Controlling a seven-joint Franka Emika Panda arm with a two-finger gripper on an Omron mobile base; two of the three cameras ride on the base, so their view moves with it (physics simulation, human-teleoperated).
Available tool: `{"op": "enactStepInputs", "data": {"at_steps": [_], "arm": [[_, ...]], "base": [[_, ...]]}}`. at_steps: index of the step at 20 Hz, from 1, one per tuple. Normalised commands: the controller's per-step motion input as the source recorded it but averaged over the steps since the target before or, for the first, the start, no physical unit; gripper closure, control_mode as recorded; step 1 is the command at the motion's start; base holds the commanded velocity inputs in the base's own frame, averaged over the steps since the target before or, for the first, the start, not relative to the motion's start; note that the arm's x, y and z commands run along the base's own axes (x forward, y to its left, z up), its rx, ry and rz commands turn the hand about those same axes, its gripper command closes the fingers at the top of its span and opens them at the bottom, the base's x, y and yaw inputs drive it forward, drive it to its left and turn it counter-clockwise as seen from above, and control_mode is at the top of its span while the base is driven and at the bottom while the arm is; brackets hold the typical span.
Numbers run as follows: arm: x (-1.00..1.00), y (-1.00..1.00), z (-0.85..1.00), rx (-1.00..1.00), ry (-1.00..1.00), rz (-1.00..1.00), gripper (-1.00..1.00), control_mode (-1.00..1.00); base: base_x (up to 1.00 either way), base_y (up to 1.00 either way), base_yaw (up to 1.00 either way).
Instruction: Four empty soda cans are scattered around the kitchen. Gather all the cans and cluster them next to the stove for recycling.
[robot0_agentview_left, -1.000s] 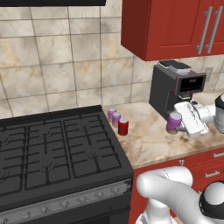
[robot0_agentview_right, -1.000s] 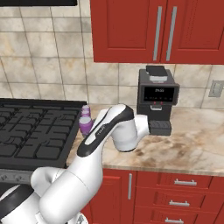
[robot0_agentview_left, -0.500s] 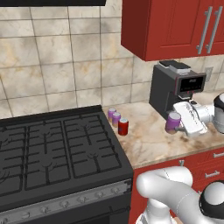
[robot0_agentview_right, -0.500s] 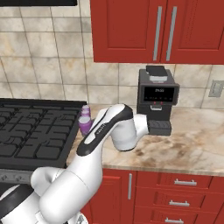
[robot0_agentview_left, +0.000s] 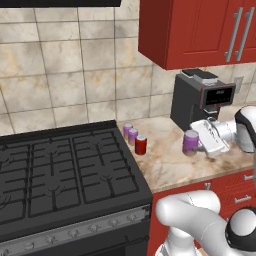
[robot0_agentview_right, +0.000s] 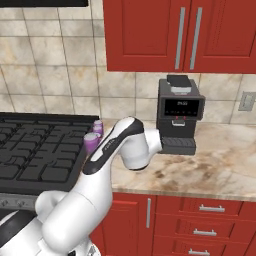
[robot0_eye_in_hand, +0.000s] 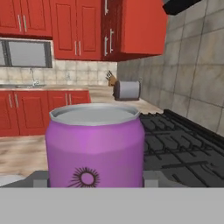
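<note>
Hand level, apparently gripping purple can

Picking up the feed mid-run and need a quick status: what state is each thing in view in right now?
gripper: shut on the fourth purple can, near the coffee machine
fourth purple can: upright, gripped, apart from the cluster
two purple cans: upright on the counter beside the stove
red can: upright beside them
stove: no flames visible on the grates
upper cabinet: doors shut

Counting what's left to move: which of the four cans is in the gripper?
The lone purple can right of the stove's group, held by the gripper; the other three stand together beside the stove.
</note>
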Motion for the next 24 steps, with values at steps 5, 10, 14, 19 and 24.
{"op": "enactStepInputs", "data": {"at_steps": [5,10,14,19,24], "arm": [[0.01,0.24,-0.2,-0.01,0.06,-0.02,1.0,-1.0],[0.05,0.27,-0.18,0.0,0.0,-0.04,1.0,-1.0],[0.09,0.29,-0.21,0.0,0.0,-0.08,1.0,-1.0],[0.12,0.16,-0.1,0.0,0.0,-0.07,1.0,-1.0],[0.1,0.01,-0.1,0.0,0.0,0.0,1.0,-1.0]], "base": [[0.0,0.0,0.0],[0.0,0.0,0.0],[0.0,0.0,0.0],[0.0,0.0,0.0],[0.0,0.0,0.0]]}}
